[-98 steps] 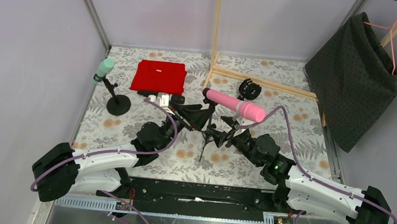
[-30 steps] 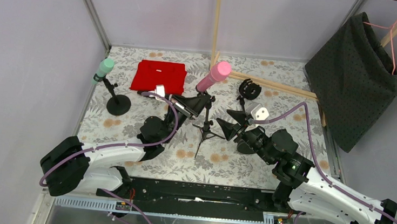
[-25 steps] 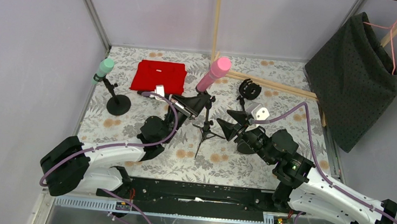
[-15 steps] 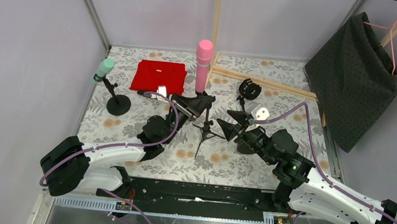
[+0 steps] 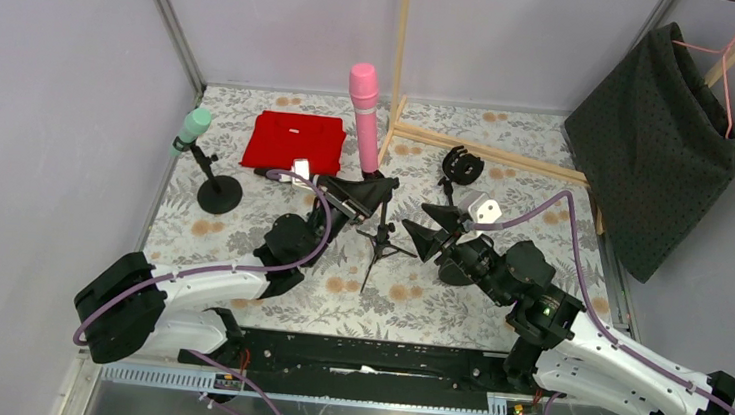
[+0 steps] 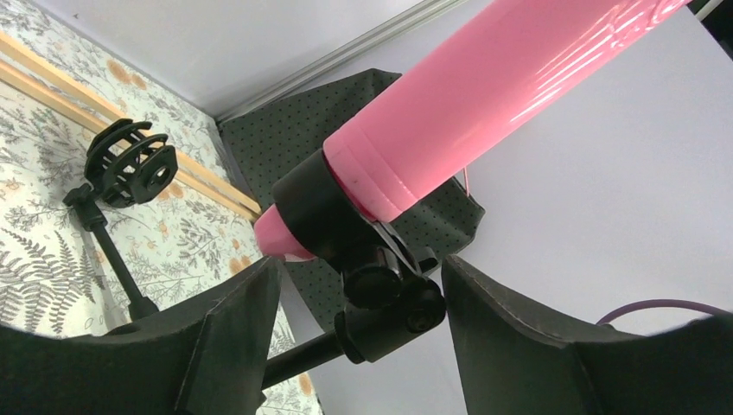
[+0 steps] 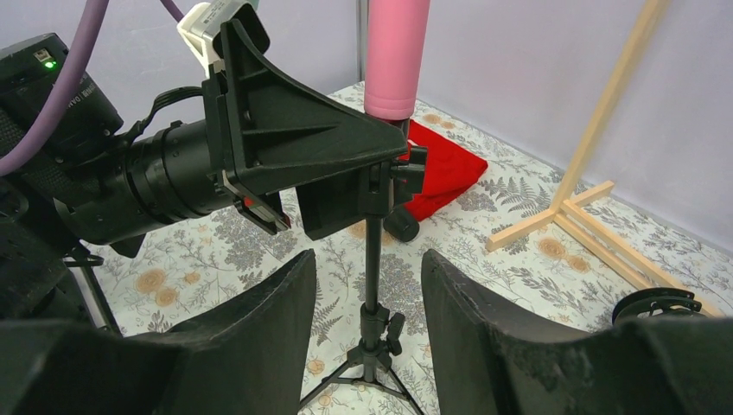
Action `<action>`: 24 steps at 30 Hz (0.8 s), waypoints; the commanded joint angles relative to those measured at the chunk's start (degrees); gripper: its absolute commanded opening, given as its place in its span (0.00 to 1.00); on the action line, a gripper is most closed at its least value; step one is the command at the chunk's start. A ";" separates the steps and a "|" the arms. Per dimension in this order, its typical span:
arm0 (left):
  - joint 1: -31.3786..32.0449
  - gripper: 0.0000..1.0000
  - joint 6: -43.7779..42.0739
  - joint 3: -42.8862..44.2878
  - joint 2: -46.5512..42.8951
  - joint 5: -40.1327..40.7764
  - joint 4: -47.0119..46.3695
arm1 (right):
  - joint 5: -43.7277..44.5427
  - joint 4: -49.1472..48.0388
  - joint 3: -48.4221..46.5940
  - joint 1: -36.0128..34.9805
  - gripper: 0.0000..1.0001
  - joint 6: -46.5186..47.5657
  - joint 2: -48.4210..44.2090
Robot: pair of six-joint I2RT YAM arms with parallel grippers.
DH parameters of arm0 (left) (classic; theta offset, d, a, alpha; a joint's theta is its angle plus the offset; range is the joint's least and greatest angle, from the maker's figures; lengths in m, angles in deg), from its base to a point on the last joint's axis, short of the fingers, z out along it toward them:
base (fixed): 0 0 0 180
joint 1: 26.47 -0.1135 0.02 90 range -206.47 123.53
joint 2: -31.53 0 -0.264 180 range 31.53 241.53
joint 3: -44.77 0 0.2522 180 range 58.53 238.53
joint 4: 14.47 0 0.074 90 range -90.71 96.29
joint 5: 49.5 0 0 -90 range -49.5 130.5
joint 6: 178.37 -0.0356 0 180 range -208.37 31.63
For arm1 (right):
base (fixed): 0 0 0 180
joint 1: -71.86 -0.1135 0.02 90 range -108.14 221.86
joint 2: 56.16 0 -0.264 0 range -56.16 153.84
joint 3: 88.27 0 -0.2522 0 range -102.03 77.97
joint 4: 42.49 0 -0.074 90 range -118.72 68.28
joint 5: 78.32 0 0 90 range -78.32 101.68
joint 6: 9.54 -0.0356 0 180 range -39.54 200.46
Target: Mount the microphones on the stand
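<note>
The pink microphone [image 5: 363, 107] sits in the clip of a black tripod stand [image 5: 378, 237] and points up, leaning slightly left. My left gripper [image 5: 361, 195] is open, its jaws on either side of the clip's swivel joint [image 6: 389, 303], with the right finger touching the joint. The pink microphone also fills the left wrist view [image 6: 484, 95]. My right gripper [image 5: 432, 231] is open and empty, just right of the stand pole [image 7: 373, 259]. The mint green microphone [image 5: 191, 127] is clipped on a round-base stand [image 5: 219, 195]. The black microphone is not clearly in view.
An empty clip stand [image 5: 460, 165] stands right of the tripod. A red cloth [image 5: 294, 141] lies at the back, with a black cylinder end [image 7: 402, 223] beside it. A wooden frame [image 5: 489, 150] and a dark cloth on a hanger [image 5: 655, 142] are at the back right.
The pink microphone swung in its clip from lying to the right, through upright, to leaning slightly left. The right gripper rose and closed partway.
</note>
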 commanded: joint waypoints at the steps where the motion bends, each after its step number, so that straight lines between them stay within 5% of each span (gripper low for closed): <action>1: -0.23 0.78 -2.71 0.86 -1.44 -0.51 0.02 | 0.90 -1.20 -1.16 -0.01 0.55 -0.52 -0.95; 7: -0.30 0.98 -7.41 0.98 -3.18 -3.65 1.11 | 0.96 -1.21 -0.37 0.03 0.57 -0.35 -1.94; 24: -0.47 0.99 -27.94 -1.51 -18.95 -8.56 18.14 | 0.10 -5.56 6.44 -0.01 0.69 -1.98 -0.65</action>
